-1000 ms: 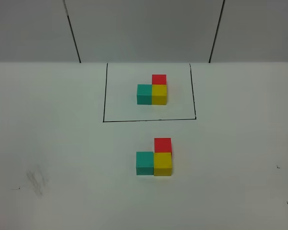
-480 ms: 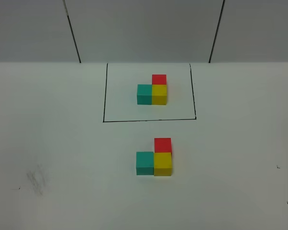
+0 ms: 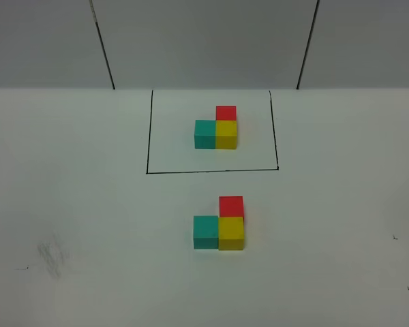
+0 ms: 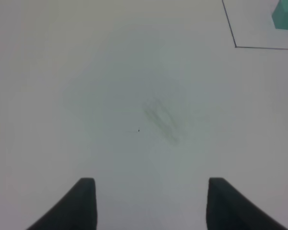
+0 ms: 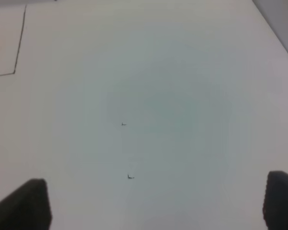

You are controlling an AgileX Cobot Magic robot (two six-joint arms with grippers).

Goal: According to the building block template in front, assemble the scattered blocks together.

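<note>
The building block template stands at the back inside a thin black rectangle [image 3: 211, 170]: a teal cube [image 3: 205, 133], a yellow cube [image 3: 226, 134] and a red cube [image 3: 225, 112] joined in an L. In front of it the scattered blocks sit touching in the same L: teal [image 3: 206, 231], yellow [image 3: 231, 233], red [image 3: 231, 206]. Neither arm shows in the exterior high view. My left gripper [image 4: 151, 203] hangs open over bare table, with the template's teal cube [image 4: 285, 15] far ahead. My right gripper [image 5: 158, 206] is wide open over bare table, holding nothing.
A grey smudge [image 3: 51, 255] marks the white table at front left and lies under the left gripper [image 4: 161, 117]. Small dark specks [image 3: 394, 237] dot the right side. A corner of the rectangle [image 5: 14, 73] shows in the right wrist view. A grey panelled wall closes the back.
</note>
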